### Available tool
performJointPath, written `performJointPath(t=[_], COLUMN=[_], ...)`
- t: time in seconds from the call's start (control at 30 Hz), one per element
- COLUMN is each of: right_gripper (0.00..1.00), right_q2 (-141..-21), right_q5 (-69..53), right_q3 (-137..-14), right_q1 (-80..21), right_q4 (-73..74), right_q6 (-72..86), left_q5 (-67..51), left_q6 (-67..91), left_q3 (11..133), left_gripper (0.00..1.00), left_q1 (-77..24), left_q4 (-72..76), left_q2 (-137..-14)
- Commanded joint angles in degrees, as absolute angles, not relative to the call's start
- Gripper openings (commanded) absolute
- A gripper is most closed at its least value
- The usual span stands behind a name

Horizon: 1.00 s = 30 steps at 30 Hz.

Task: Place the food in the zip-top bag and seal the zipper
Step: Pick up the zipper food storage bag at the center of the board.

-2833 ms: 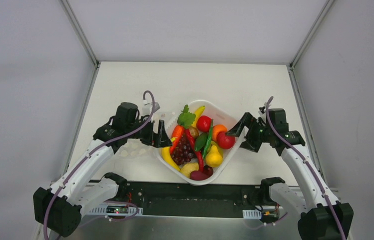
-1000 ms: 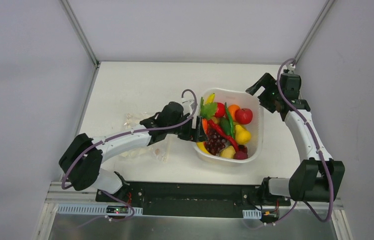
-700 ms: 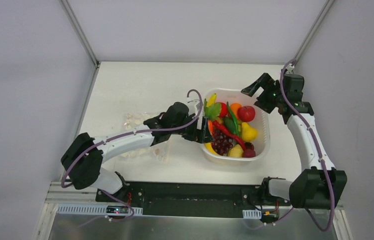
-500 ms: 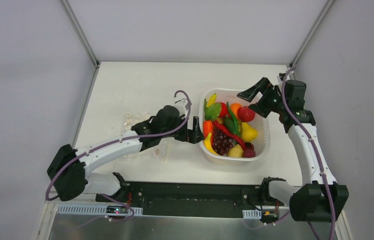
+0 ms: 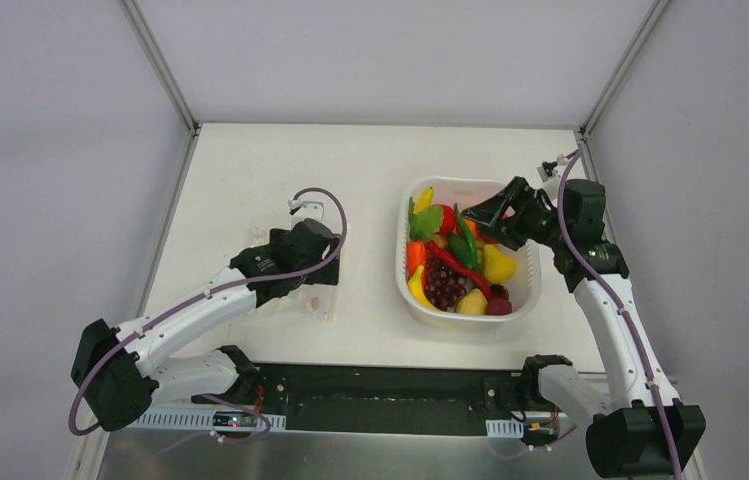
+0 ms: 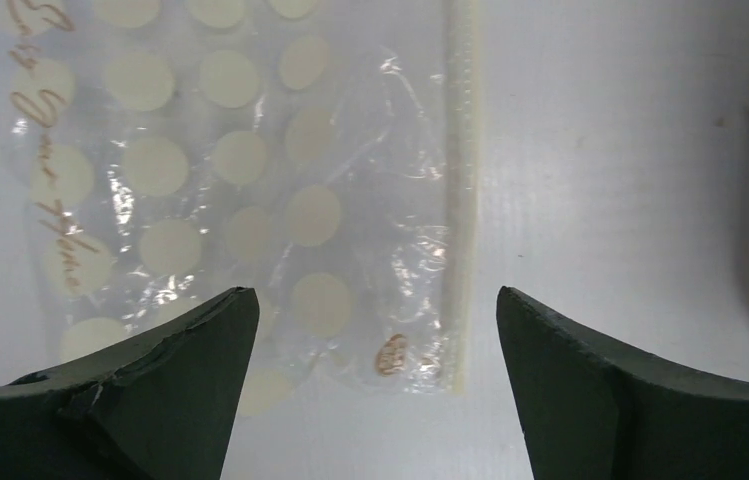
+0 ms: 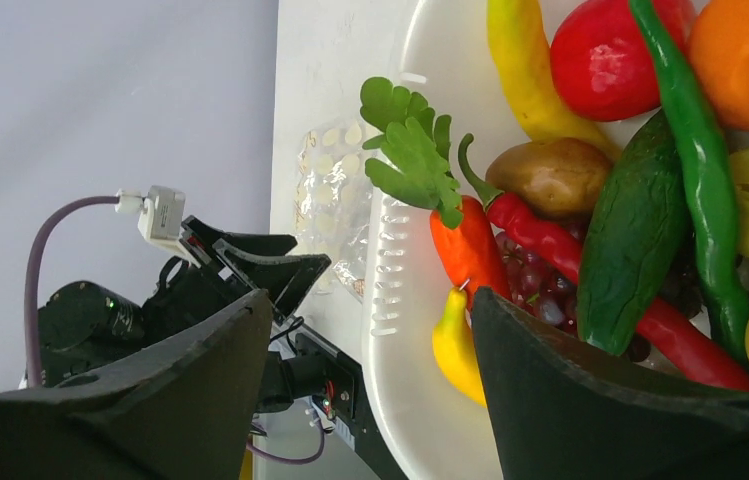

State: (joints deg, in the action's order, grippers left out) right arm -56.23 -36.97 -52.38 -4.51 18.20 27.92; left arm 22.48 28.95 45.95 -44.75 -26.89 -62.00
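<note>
step: opening stage, as i judge it; no food (image 5: 455, 265) is in the bag yet, and all of it sits in the white basket (image 5: 532, 290).
left hand (image 6: 370, 300): fingers wide apart with nothing between them, poised over the zip-top bag (image 6: 220, 190), left of the basket.
right hand (image 7: 370, 298): fingers apart and holding nothing, hanging over the basket's far right part and aimed at the heap.
bag place: flat on the desk (image 5: 270, 170), near the basket's left wall but not touching it; the zipper (image 6: 462, 180) runs along the edge facing the basket.
bag look: thin, clear, crinkled film with rows of pale dots and brown script on the side away from the basket. it looks empty. whether the zipper is pressed shut i cannot tell.
food look: glossy pieces piled together, with a leafy carrot (image 7: 465, 250) by the basket's left wall, then a potato (image 7: 555, 175), a cucumber (image 7: 635, 240), a red chilli (image 7: 550, 235) and grapes (image 7: 540, 300).
next move: probably the left hand drops onto the zipper edge and pinches one layer to lift the mouth, while the right hand closes on a top piece. the film lies flat and looks slippery, so that pinch needs care.
</note>
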Motion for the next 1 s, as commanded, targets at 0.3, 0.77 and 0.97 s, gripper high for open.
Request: performJointPath(t=[0.3, 0.77, 0.97], right_gripper=[0.75, 0.75, 0.75], right_q2=[-53.5, -54.5, -54.5], right_q5=[-39.1, -38.9, -38.8], right_q3=[-50.9, -50.0, -49.9], right_q1=[-6.1, -6.3, -6.4], right_q4=[16.0, 16.2, 16.6], right_q6=[29.4, 29.2, 29.1], left_q5=[23.1, 10.2, 10.1], left_q6=[18.3, 17.0, 17.7], left_q3=[56.7, 54.6, 53.4], left_gripper=[0.77, 0.57, 0.27], left_q1=[-39.6, -34.1, -33.8], left_q4=[-38.3, -34.6, -33.1], left_q2=[-78.8, -83.9, -83.6])
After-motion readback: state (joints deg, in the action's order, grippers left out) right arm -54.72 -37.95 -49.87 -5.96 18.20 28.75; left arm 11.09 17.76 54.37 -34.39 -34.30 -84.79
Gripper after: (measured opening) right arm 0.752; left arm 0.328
